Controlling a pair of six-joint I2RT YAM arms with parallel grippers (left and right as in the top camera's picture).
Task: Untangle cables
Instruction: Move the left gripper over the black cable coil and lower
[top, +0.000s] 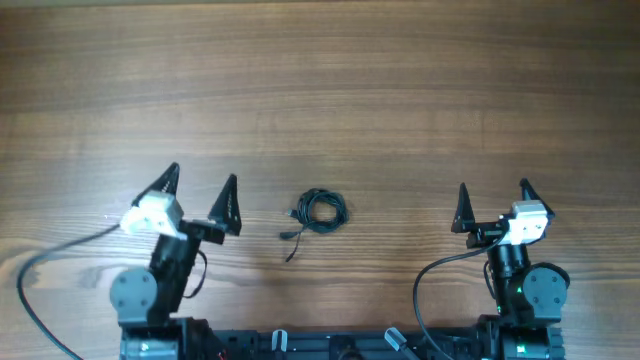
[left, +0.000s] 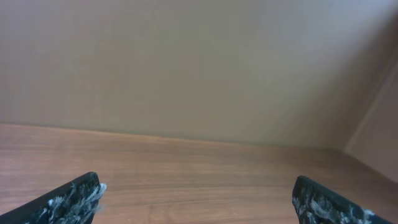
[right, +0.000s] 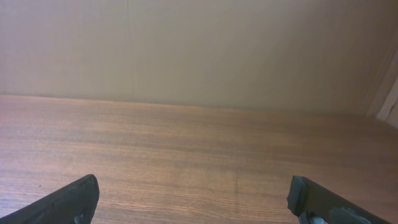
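The cables (top: 318, 211) lie as one small black tangle on the wooden table (top: 320, 80), with a plug end trailing toward the near edge. My left gripper (top: 203, 189) stands open to the left of the tangle, nothing between its fingers. My right gripper (top: 493, 194) is open to the right of it, also empty. The left wrist view shows only my left gripper (left: 196, 190) with its two fingertips wide apart over bare wood. In the right wrist view my right gripper (right: 193, 190) is likewise spread wide. The cables are out of view in both wrist views.
Thick black arm wires (top: 40, 265) run from each wrist toward the near edge. A beige wall (left: 199, 62) rises behind the far edge of the table.
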